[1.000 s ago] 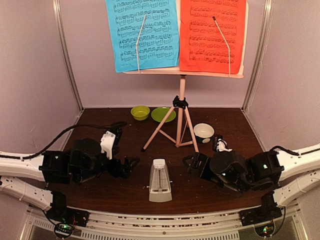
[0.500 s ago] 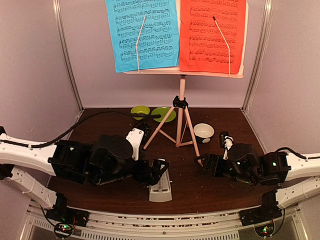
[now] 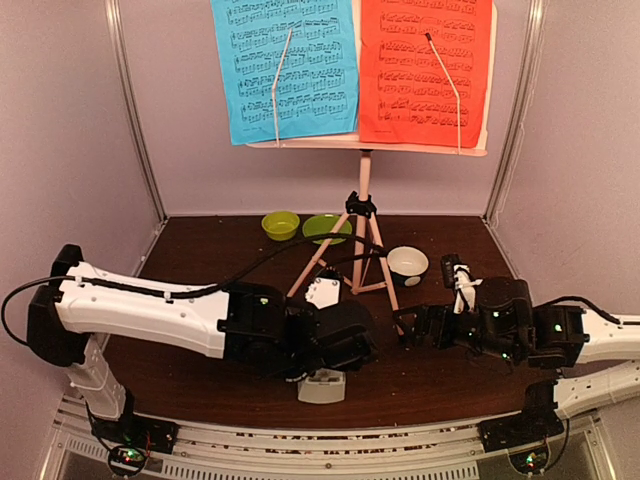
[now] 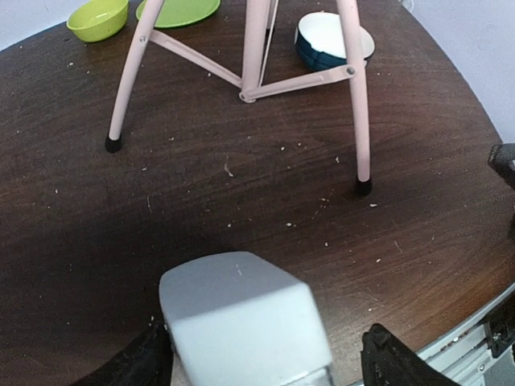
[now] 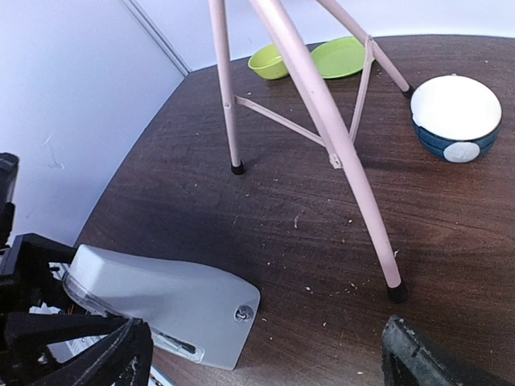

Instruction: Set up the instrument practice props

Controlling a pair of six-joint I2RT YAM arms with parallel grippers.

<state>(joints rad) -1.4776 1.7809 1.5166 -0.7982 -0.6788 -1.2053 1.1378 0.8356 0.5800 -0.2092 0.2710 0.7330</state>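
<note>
In 1 second we have swung our left gripper (image 4: 261, 358) across to the white metronome (image 4: 241, 310), which sits near the front edge before the pink music stand (image 3: 364, 190). Its 2 fingers stand apart, straddling the metronome, not yet clamped. Our right gripper (image 3: 408, 326) is spread wide and empty. Closing on the metronome looks next.

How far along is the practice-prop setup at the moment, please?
Done: the music stand is up, holding the blue page and red page. In hand: the left fingers sit open either side of the metronome, standing upright. Remaining: gripping it.
</note>
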